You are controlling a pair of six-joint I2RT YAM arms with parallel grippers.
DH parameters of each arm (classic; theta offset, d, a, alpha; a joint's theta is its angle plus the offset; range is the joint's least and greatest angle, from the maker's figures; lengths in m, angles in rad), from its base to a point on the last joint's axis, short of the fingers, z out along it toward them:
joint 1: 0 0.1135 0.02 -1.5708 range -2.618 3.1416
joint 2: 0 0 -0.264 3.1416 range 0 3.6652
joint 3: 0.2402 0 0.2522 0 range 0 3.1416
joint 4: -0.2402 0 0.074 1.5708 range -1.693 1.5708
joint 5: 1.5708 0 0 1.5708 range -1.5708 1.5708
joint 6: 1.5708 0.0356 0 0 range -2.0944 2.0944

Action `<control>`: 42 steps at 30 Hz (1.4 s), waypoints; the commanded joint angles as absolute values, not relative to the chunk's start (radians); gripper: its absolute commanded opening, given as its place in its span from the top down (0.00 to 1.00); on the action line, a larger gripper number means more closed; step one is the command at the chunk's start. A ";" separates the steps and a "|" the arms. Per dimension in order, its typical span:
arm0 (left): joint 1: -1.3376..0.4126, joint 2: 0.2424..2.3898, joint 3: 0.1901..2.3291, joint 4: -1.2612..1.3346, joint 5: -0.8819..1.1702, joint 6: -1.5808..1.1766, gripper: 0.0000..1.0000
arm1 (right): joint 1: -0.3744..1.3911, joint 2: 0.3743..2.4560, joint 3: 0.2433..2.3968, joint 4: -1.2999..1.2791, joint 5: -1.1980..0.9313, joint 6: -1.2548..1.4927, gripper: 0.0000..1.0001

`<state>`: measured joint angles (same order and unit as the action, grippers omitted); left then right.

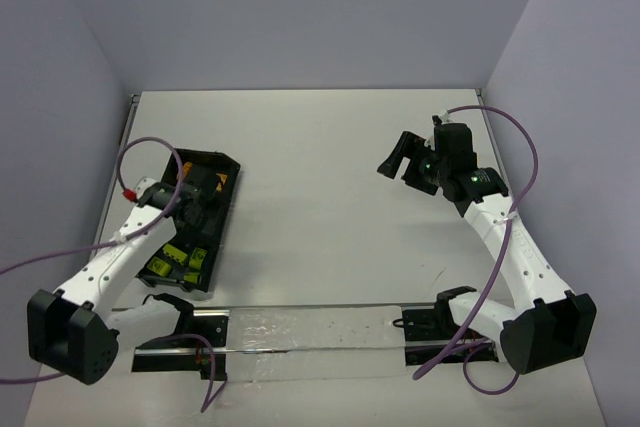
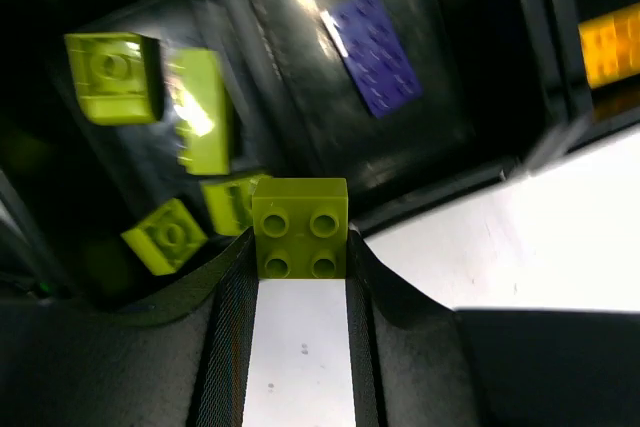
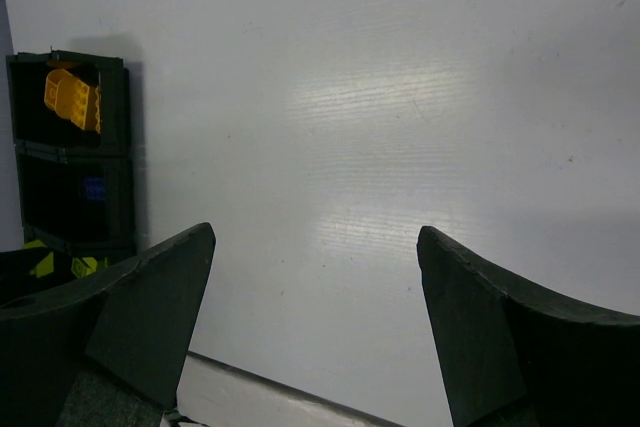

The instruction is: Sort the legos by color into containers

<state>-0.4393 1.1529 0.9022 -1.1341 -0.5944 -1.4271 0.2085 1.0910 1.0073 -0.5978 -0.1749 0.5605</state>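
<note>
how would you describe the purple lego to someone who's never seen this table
Find the long black tray on the left of the table. One compartment holds a single flat purple lego, alone. Its neighbours on either side hold orange legos and green legos.

Overhead and both wrist cameras share the tray (image 1: 226,169).

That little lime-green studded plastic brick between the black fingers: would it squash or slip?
Probably rigid: the lime-green studded plastic brick shows square, undented edges in the left gripper. Likely light, being a small plastic piece. Its smooth sides might slip.
</note>
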 commanded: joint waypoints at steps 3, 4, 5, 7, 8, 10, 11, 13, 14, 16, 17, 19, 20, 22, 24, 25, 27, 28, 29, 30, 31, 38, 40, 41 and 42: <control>-0.335 1.047 0.851 -1.218 -0.620 -1.480 1.00 | 0.204 1.098 1.012 -0.552 -0.192 0.562 0.11; -0.325 1.044 0.845 -1.219 -0.619 -1.482 1.00 | 0.204 1.098 1.012 -0.552 -0.191 0.561 0.11; -0.324 1.045 0.842 -1.221 -0.617 -1.487 1.00 | 0.204 1.098 1.011 -0.552 -0.190 0.561 0.11; -0.324 1.052 0.844 -1.244 -0.616 -1.506 0.98 | 0.204 1.099 1.011 -0.554 -0.190 0.561 0.11; -0.324 1.059 0.848 -1.262 -0.617 -1.530 0.95 | 0.204 1.100 1.011 -0.557 -0.190 0.561 0.11; -0.324 1.061 0.854 -1.301 -0.626 -1.570 0.83 | 0.204 1.097 1.008 -0.555 -0.190 0.561 0.11; -0.324 1.055 0.854 -1.307 -0.631 -1.588 0.77 | 0.204 1.099 1.008 -0.556 -0.190 0.560 0.11; -0.324 1.043 0.851 -1.318 -0.628 -1.612 0.65 | 0.205 1.101 1.009 -0.557 -0.191 0.558 0.11; -0.324 1.029 0.845 -1.314 -0.622 -1.615 0.55 | 0.204 1.102 1.010 -0.557 -0.192 0.558 0.11; -0.324 1.007 0.837 -1.302 -0.611 -1.609 0.40 | 0.204 1.104 1.012 -0.557 -0.192 0.559 0.11; -0.324 0.998 0.831 -1.294 -0.607 -1.606 0.31 | 0.205 1.105 1.014 -0.556 -0.194 0.560 0.11; -0.324 0.994 0.829 -1.287 -0.608 -1.599 0.22 | 0.204 1.107 1.016 -0.554 -0.197 0.561 0.11; -0.324 0.993 0.832 -1.283 -0.611 -1.595 0.16 | 0.204 1.109 1.019 -0.554 -0.199 0.563 0.11; -0.324 1.000 0.842 -1.283 -0.616 -1.575 0.13 | 0.204 1.108 1.021 -0.558 -0.198 0.562 0.11; -0.324 1.005 0.861 -1.254 -0.618 -1.505 0.11 | 0.204 1.102 1.025 -0.564 -0.188 0.558 0.09; -0.324 1.010 0.875 -1.218 -0.612 -1.444 0.11 | 0.204 1.099 1.026 -0.567 -0.180 0.555 0.08; -0.325 1.028 0.910 -1.099 -0.574 -1.259 0.10 | 0.205 1.095 1.033 -0.576 -0.150 0.552 0.04; -0.328 1.037 0.928 -1.050 -0.553 -1.199 0.10 | 0.206 1.094 1.038 -0.581 -0.136 0.550 0.02; -0.340 1.051 0.965 -0.954 -0.523 -1.109 0.08 | 0.205 1.095 1.043 -0.588 -0.116 0.549 0.01; -0.357 1.065 0.996 -0.885 -0.495 -1.005 0.07 | 0.204 1.095 1.046 -0.599 -0.099 0.549 0.00; -0.383 1.079 1.023 -0.839 -0.477 -0.920 0.07 | 0.204 1.095 1.051 -0.607 -0.083 0.549 0.00; -0.587 1.214 1.216 -0.622 -0.379 -0.618 0.03 | 0.204 1.103 1.078 -0.634 -0.010 0.553 0.00; -0.601 1.238 1.246 -0.588 -0.342 -0.592 0.03 | 0.204 1.101 1.079 -0.642 -0.003 0.558 0.00; -0.605 1.247 1.258 -0.575 -0.324 -0.591 0.03 | 0.204 1.101 1.078 -0.643 -0.003 0.561 0.00; -0.611 1.260 1.263 -0.549 -0.286 -0.584 0.03 | 0.204 1.100 1.077 -0.645 -0.003 0.564 0.00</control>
